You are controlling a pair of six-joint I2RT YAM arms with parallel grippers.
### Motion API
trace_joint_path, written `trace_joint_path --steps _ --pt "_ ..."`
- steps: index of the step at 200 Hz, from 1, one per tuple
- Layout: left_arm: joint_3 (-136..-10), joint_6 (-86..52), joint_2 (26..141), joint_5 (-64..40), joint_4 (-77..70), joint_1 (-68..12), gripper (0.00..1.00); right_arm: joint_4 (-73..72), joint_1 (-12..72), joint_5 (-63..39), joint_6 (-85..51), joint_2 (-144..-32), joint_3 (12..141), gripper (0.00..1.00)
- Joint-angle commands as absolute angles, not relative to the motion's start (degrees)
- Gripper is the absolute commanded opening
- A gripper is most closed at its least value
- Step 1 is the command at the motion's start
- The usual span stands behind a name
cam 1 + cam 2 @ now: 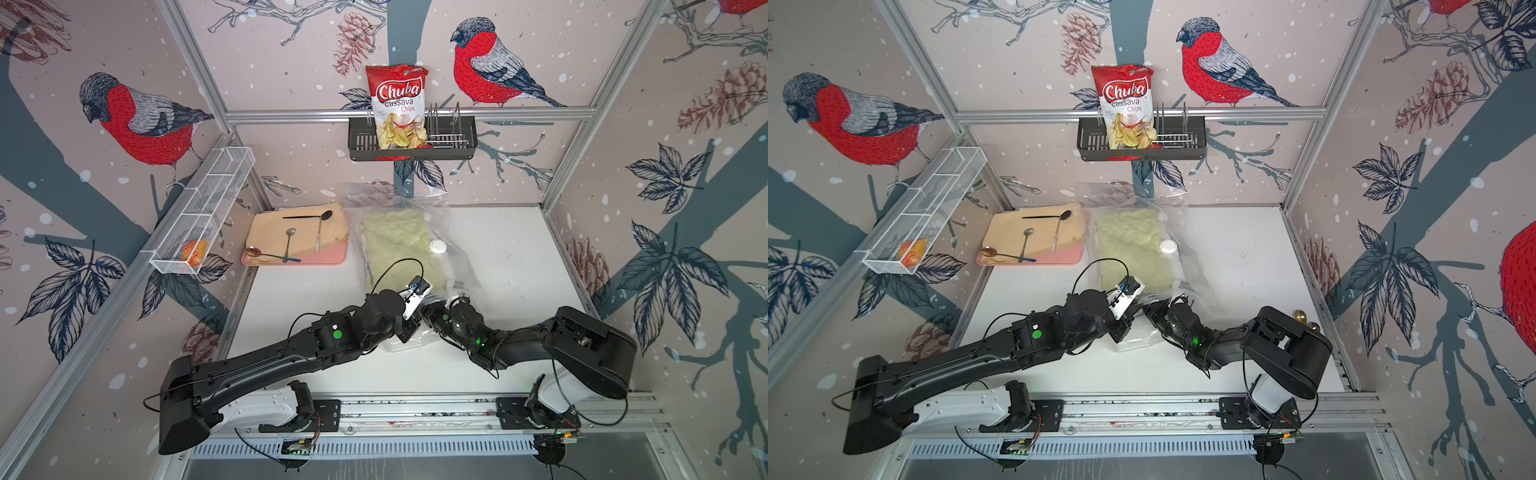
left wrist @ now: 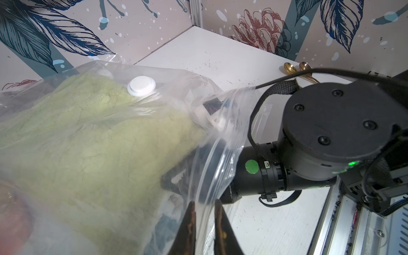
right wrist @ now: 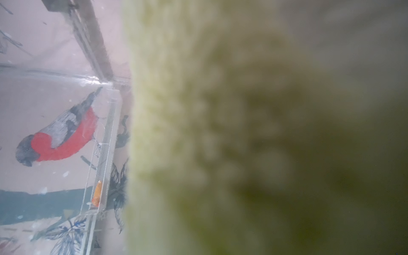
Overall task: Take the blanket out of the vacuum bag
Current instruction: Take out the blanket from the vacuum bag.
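Vacuum bag [image 2: 212, 136] | left tool [image 2: 204, 207] nipping rim | right tool [image 1: 431, 312] inside

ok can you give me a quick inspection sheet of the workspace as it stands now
surface: white table, scuffed, dark specks
job's things: clear vacuum bag lies mid-table, mouth toward the arms; green blanket inside it; white valve cap on top
clutter: pink tray with beige cloth and spoons; two gold spoons by the right arm; chips bag in a black rack; mesh basket holding an orange packet
end effectors: left end effector pinches the bag's mouth edge; right end effector reaches into the mouth, fingers hidden
cables: black cable loops at the right wrist
surroundings: bird-print walls, aluminium frame
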State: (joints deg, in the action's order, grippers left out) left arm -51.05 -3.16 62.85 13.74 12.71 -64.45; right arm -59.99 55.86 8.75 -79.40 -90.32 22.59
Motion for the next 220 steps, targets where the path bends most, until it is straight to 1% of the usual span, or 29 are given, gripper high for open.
trace_joint_path --steps 1,39,68,112,147,160,173,184,196,220 --pt "-51.1 -3.1 62.8 14.3 10.4 -64.5 0.16 -61.5 56.0 7.8 -78.3 -89.7 23.1 0.38" --pt "-51.1 -3.1 62.7 14.5 10.4 -64.4 0.17 -57.5 55.1 8.0 -76.5 -89.5 26.0 0.36" --pt "-51.1 -3.0 62.7 14.9 10.5 -64.4 0.17 -56.0 54.4 7.5 -74.8 -88.2 27.6 0.31" --pt "-51.0 -3.0 62.3 15.0 10.4 -64.4 0.17 -54.6 54.7 8.4 -74.1 -84.6 26.6 0.31" --pt "-51.0 -3.0 62.4 15.2 10.5 -64.4 0.17 -58.1 54.2 8.5 -75.8 -86.8 24.8 0.32" --pt "-50.9 -3.0 62.4 15.2 10.4 -64.5 0.17 -59.3 54.0 7.7 -76.5 -88.3 25.0 0.37" --pt "-51.0 -3.0 62.5 15.3 10.4 -64.4 0.17 -59.8 54.0 7.3 -76.8 -89.5 25.3 0.47" --pt "-51.1 -3.0 62.5 15.1 10.4 -64.4 0.17 -60.1 54.0 7.2 -77.3 -90.1 25.5 0.51" --pt "-51.1 -3.0 62.5 15.1 10.5 -64.4 0.17 -60.7 53.9 7.4 -77.7 -90.5 25.4 0.52" --pt "-50.9 -3.0 62.5 14.9 10.5 -64.4 0.17 -60.7 53.2 7.1 -77.5 -90.8 26.5 0.51"
